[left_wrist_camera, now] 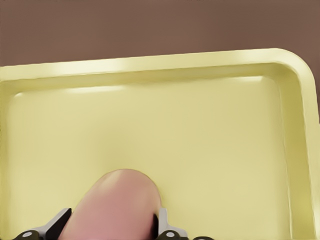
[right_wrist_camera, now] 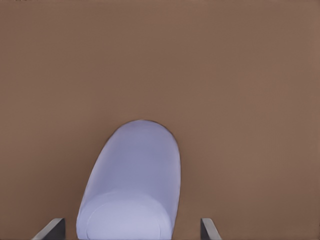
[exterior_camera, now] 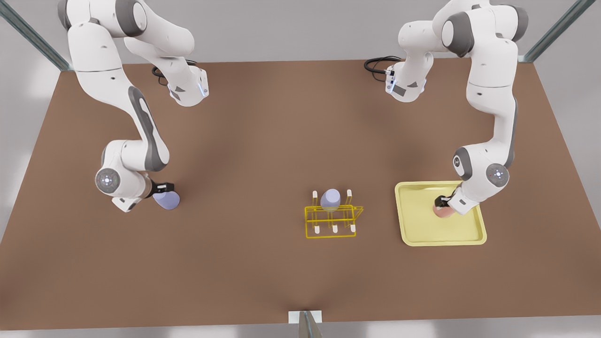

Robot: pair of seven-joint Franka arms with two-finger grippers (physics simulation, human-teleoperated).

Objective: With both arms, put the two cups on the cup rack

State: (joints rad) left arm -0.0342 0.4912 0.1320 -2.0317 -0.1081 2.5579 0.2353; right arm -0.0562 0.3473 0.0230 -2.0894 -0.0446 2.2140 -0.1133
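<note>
The pink cup [exterior_camera: 443,211] is in the pale-yellow tray [exterior_camera: 422,234], and my left gripper [exterior_camera: 441,203] on the front view's right is shut on it. Its fingers [left_wrist_camera: 162,222] press both sides of the pink cup [left_wrist_camera: 117,205]. On the front view's left, a lavender cup [exterior_camera: 166,200] lies on the brown table. My right gripper [exterior_camera: 164,188] is open around it, and its fingers [right_wrist_camera: 52,229] stand clear of the lavender cup [right_wrist_camera: 132,185]. The yellow cup rack [exterior_camera: 333,220] stands mid-table with another lavender cup [exterior_camera: 330,199] on a back peg.
The tray's raised rim [left_wrist_camera: 300,100] surrounds the pink cup. Bare brown table [exterior_camera: 258,141] stretches between the arms and behind the rack. The rack's front pegs [exterior_camera: 335,229] are free. A small white fixture [exterior_camera: 305,317] sits at the table's near edge.
</note>
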